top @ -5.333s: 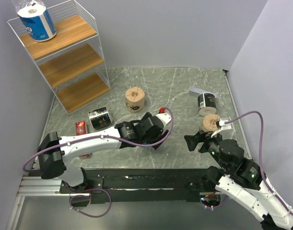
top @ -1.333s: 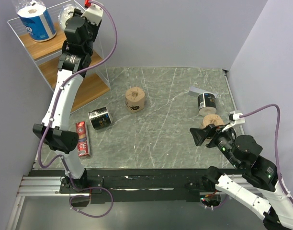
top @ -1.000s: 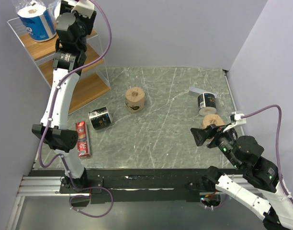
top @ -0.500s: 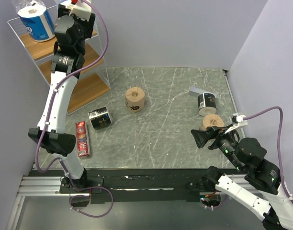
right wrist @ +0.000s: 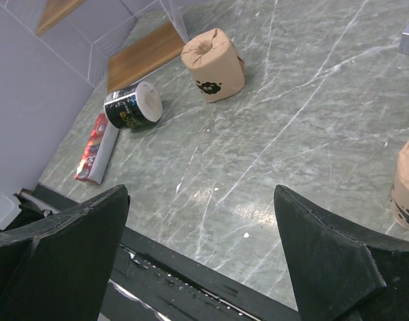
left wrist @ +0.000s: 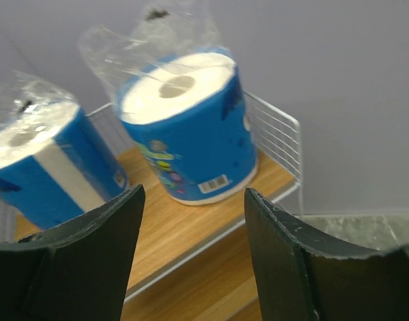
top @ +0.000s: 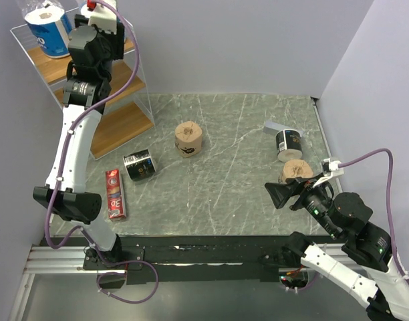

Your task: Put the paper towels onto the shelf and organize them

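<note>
Two blue-wrapped paper towels stand upright on the top board of the shelf (left wrist: 211,231): one (left wrist: 188,127) straight ahead of my left gripper (left wrist: 192,194), the other (left wrist: 41,164) to its left. The left gripper's jaws are open and drawn back from the roll, with nothing between them. From above only one blue roll (top: 51,30) shows beside that gripper (top: 84,40). On the table lie a tan roll (top: 189,138), a black roll (top: 139,165), another black roll (top: 289,142) and a tan roll (top: 295,169). My right gripper (top: 281,194) hovers open and empty beside that last one.
A flat red box (top: 115,194) lies near the left front edge. A small grey block (top: 275,127) sits behind the right black roll. The shelf (top: 111,83) stands in the back left corner against the walls. The black base rail (right wrist: 191,281) runs along the table's near edge.
My left arm has risen from the middle of the table to the top of the shelf, and in the last second it shifted slightly left. The right gripper has risen a little.
</note>
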`<action>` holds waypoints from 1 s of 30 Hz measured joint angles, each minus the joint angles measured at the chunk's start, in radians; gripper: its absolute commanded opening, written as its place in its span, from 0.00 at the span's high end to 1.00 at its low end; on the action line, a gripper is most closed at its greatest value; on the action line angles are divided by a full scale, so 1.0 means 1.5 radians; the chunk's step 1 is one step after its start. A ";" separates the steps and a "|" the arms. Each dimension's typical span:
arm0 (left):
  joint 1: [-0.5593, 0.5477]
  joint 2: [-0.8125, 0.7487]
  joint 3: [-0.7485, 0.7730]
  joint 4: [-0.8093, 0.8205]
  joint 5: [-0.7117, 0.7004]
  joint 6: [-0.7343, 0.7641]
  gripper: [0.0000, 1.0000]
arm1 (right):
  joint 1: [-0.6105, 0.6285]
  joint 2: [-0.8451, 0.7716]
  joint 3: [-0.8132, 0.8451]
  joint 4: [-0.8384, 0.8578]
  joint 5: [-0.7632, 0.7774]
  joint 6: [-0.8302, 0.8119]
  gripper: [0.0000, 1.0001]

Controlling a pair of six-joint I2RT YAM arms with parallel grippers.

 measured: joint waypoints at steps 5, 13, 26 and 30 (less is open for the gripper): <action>0.000 0.003 -0.007 -0.010 0.070 -0.011 0.39 | 0.000 -0.003 -0.001 0.001 -0.006 0.005 0.04; 0.000 0.024 0.000 0.023 0.147 -0.026 0.39 | 0.000 0.017 0.000 0.005 -0.009 0.005 0.04; 0.001 0.146 0.024 0.085 0.098 -0.027 0.40 | 0.000 0.054 0.045 0.012 -0.022 0.004 0.04; 0.000 0.155 0.024 0.097 0.086 -0.019 0.40 | 0.000 0.069 0.048 0.012 -0.024 0.004 0.04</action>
